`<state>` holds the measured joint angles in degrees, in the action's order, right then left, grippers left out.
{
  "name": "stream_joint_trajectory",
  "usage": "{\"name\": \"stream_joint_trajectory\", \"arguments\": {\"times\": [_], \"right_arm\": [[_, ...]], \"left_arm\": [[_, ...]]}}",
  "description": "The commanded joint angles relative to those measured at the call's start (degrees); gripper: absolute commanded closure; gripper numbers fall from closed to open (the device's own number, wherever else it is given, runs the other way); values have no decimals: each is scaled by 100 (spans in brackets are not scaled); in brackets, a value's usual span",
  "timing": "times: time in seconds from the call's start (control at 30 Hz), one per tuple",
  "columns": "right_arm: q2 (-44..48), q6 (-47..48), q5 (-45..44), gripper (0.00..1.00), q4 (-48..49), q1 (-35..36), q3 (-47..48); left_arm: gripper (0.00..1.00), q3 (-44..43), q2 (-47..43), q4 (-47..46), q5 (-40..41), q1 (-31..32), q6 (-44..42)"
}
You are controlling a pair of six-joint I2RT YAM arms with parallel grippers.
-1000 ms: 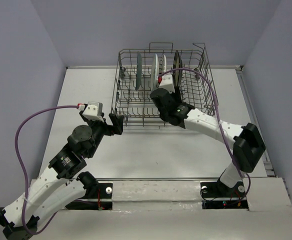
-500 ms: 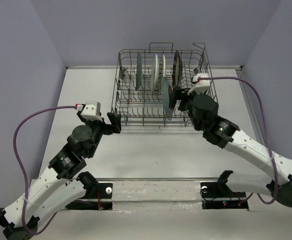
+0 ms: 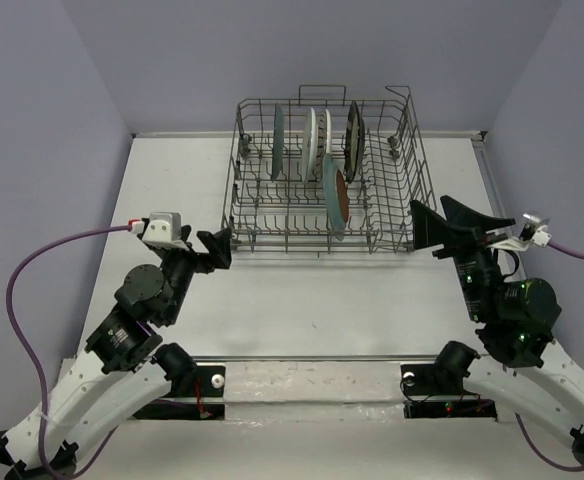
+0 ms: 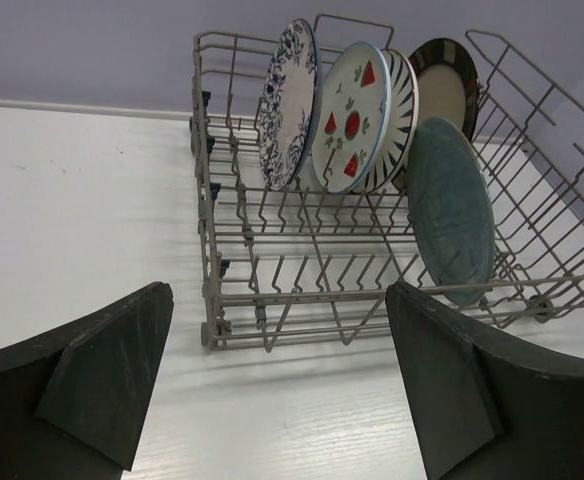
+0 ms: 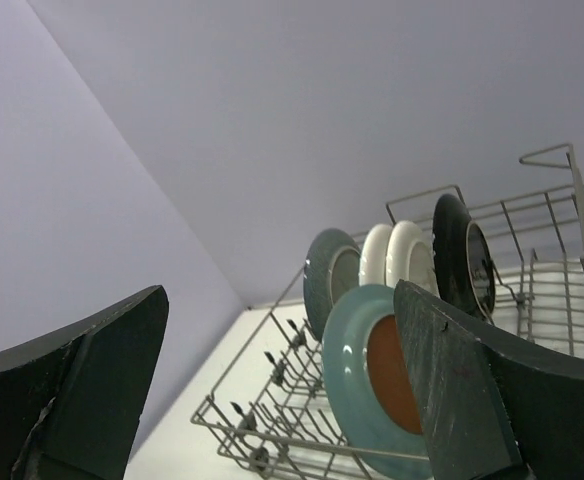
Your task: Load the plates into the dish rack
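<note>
Five plates (image 4: 353, 120) upright in dish rack (image 4: 208, 210); loading apparently finished; left gripper (image 3: 215, 250) and right gripper (image 3: 448, 224) spread wide, holding nothing.

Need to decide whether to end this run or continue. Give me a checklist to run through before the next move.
1. Five plates in the dish rack: ok. The blue floral plate, red fruit plate, striped plate, dark plate and teal-grey plate all stand on edge inside it.
2. Left gripper empty: ok. It is open, in front of the rack.
3. Right gripper empty: ok. It is open, outside the rack's right side.
4. No plate left on the table: ok in the top view.
5. Teal-grey plate seated between tines: cannot tell, its bottom edge is lost among the wires.
</note>
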<state>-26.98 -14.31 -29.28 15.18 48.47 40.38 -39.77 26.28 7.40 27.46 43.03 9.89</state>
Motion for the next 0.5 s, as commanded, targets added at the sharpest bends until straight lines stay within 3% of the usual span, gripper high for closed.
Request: {"name": "stream_joint_trajectory", "arguments": {"times": [0.0, 0.13, 0.33, 0.43, 0.47], "right_arm": [[500, -108, 28, 1, 618, 49, -285], [712, -29, -472, 12, 601, 49, -355], [475, -72, -843, 21, 521, 49, -320], [212, -81, -764, 51, 512, 49, -215], [107, -72, -685, 92, 512, 49, -163]], "left_arm": [[1, 13, -167, -415, 180, -66, -93], [1, 13, -273, -441, 224, -128, -92], [1, 48, -527, -537, 145, -189, -84], [1, 74, -659, -590, 49, -189, -93], [1, 92, -738, -617, -12, -189, -93]]}}
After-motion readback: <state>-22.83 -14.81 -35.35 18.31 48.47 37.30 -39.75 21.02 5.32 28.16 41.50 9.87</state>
